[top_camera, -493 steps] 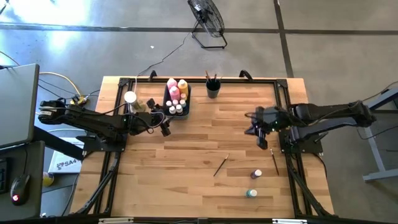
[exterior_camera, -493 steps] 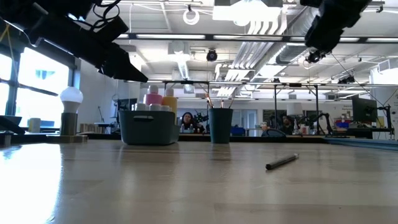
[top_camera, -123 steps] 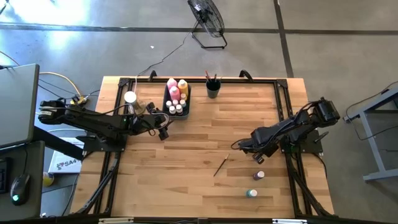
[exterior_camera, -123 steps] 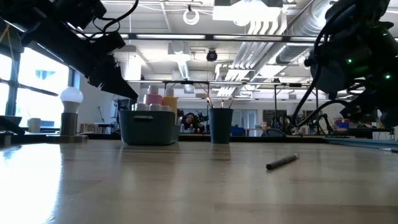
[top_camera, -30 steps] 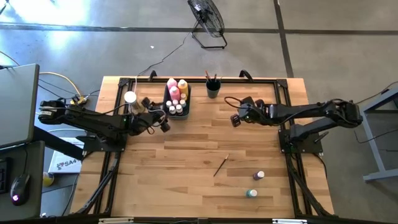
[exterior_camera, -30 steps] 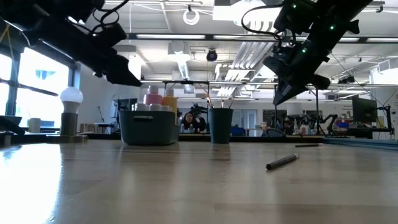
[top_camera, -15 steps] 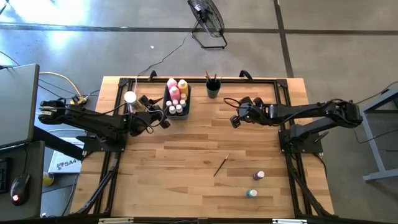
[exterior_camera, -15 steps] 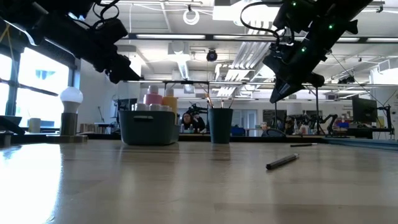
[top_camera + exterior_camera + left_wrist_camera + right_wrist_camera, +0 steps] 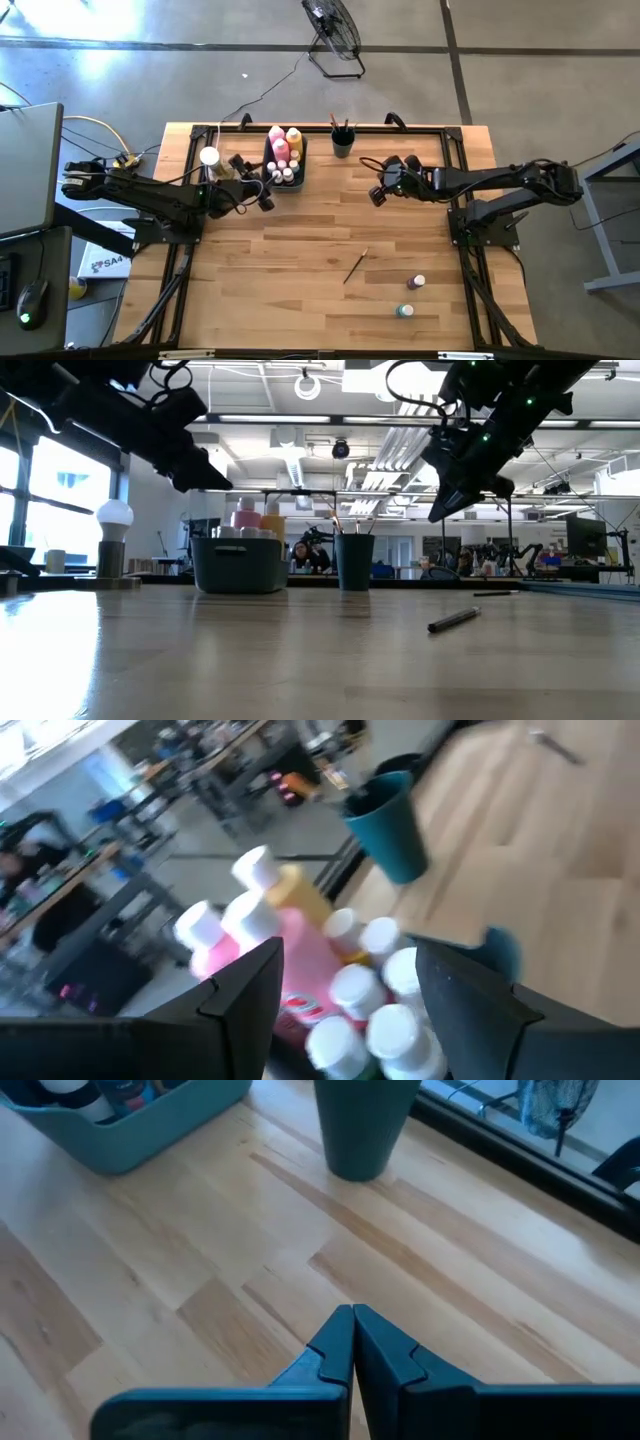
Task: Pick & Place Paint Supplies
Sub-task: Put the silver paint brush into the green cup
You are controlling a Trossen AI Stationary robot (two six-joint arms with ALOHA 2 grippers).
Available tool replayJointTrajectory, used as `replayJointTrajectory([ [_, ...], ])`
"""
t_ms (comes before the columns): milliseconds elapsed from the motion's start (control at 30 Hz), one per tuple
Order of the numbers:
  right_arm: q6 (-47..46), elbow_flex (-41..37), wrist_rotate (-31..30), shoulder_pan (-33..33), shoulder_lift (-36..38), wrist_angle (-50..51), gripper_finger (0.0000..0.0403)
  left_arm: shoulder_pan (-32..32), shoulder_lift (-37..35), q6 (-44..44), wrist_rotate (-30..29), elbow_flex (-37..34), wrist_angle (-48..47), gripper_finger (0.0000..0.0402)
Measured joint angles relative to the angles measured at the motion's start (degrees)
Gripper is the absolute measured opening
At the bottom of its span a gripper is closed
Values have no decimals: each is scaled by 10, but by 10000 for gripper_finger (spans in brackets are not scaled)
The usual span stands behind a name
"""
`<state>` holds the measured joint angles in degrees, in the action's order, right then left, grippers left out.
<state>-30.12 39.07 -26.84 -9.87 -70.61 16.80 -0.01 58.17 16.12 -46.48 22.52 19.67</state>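
wooden table point(image 9: 300, 240) under left gripper point(image 9: 266, 197) spread beside bin point(image 9: 283, 165), right gripper point(image 9: 378, 195) pressed together, empty

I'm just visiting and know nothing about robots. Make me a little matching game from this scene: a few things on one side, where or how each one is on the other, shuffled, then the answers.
Things:
1. left claw
2. right claw
3. loose paintbrush
4. tall pink bottle

Places or states:
A. lying flat on the bare wood near the table's middle
B. open, right at the bin of paint bottles
C. standing in the dark bin
D. shut and empty, above the wood near the dark cup

Pairs: 1-B, 2-D, 3-A, 4-C
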Motion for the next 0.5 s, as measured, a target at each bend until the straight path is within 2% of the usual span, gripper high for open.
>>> replayJointTrajectory([
  [200,27,0,2,0,0,0,2,0,0,28,15,0,0,223],
  [367,49,0,2,0,0,-1,2,0,0,29,-22,0,-1,223],
  [500,49,0,3,0,0,-12,2,15,-2,38,-15,0,-2,223],
])
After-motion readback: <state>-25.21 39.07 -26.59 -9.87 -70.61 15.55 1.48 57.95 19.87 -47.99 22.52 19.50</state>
